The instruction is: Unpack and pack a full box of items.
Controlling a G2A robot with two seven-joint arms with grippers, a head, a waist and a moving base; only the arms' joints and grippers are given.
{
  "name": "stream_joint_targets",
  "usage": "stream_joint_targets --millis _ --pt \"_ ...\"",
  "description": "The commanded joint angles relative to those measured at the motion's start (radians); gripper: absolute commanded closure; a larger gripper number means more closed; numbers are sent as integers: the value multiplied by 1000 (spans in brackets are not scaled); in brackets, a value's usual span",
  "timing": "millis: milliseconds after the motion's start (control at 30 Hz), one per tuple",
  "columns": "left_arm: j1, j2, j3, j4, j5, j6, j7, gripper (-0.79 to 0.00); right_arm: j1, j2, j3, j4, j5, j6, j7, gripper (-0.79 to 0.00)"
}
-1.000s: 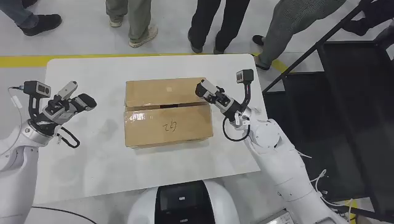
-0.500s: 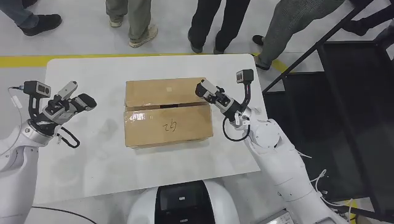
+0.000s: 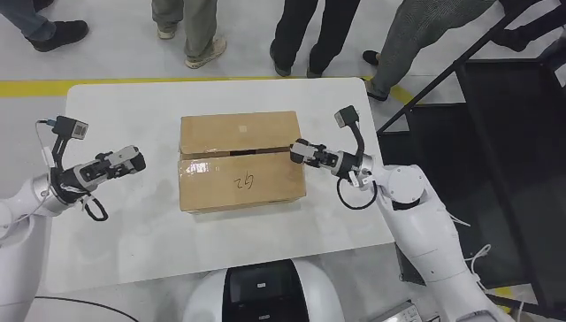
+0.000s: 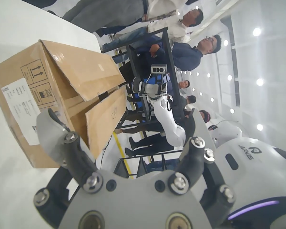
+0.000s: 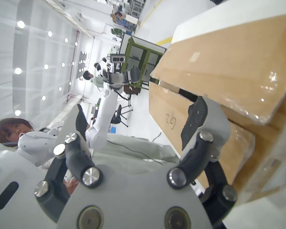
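Since the box (image 3: 240, 158) sits mid-tabletop (image 3: 124, 233) with its flaps (image 3: 243, 180) barely gapped, the right claw (image 3: 296, 151), spread wide at the right end of that gap, has little to hook. If it misses the flap edge, I'd guess the whole box skids left. The left claw (image 3: 134, 160), also spread, hangs well off left, bracing nothing.

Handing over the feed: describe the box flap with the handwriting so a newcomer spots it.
On the white table, a cardboard box sits centrally, its two top flaps meeting at a dark seam. Take the near flap, on the robot's side. It alone bears dark handwritten marks; the far flap has only a small pale sticker.
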Motion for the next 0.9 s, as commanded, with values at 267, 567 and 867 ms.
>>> stream_joint_targets --millis 267,567,867 --pt "-13 -1 11 16 -38 -8 -22 -785 27 20 45 33 -29 -62 103 -785" --pt "-13 -1 11 16 -38 -8 -22 -785 27 20 45 33 -29 -62 103 -785" --pt "-13 -1 11 16 -38 -8 -22 -785 42 34 36 76 -172 -61 117 -785"
